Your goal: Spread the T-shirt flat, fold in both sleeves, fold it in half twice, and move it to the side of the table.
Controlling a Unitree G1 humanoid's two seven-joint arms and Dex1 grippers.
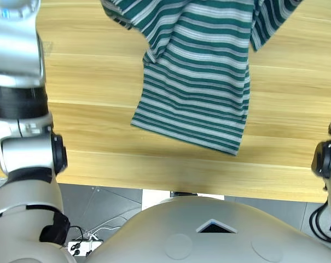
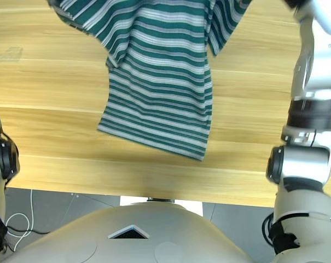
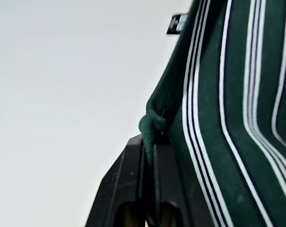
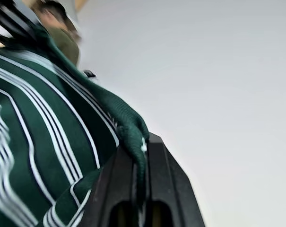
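Note:
The green T-shirt with white stripes (image 1: 198,82) is held up at its top, with its lower part lying on the wooden table (image 1: 88,82), its hem lowest toward the table's near edge. One sleeve droops at the upper left (image 1: 124,13), the other at the upper right (image 2: 225,22). In the left wrist view my left gripper (image 3: 152,151) is shut on a bunched fold of the shirt's dark green edge (image 3: 154,123). In the right wrist view my right gripper (image 4: 140,151) is shut on the ribbed green edge (image 4: 124,113) of the shirt. Both arms are raised high at the sides.
The light wooden table runs across the whole view, with its near edge (image 1: 170,186) just in front of me. Grey floor with cables (image 1: 94,230) lies below the edge. Bare tabletop spreads to the left (image 1: 88,126) and right (image 1: 296,98) of the shirt.

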